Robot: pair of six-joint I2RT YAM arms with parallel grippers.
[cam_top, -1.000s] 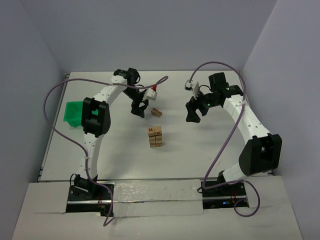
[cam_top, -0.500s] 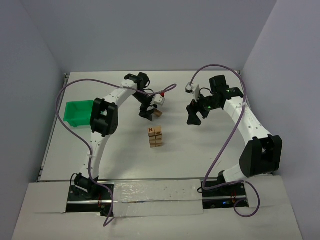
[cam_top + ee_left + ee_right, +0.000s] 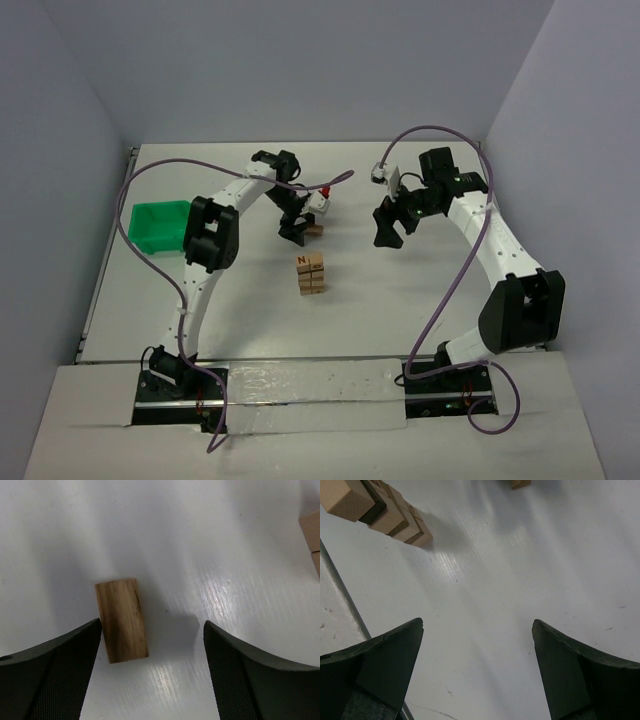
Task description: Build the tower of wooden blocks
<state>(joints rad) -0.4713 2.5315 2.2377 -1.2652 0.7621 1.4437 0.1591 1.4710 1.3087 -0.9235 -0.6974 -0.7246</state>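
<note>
The tower (image 3: 310,273) is a short stack of light-tan wood blocks near the table's middle; it also shows in the right wrist view (image 3: 380,510) at the upper left. A loose wood block (image 3: 316,229) lies flat behind it. My left gripper (image 3: 296,233) is low over it, open. In the left wrist view the block (image 3: 121,620) lies close by the left finger (image 3: 55,675), with a wide gap to the right finger. My right gripper (image 3: 386,233) is open and empty, held above the table right of the tower.
A green bin (image 3: 156,225) stands at the table's left edge. Purple cables loop over both arms. Part of another block (image 3: 312,537) shows at the right edge of the left wrist view. Grey walls surround the table.
My left gripper has swung right and come down over the loose block. The green bin is now uncovered. The right arm has barely moved.
</note>
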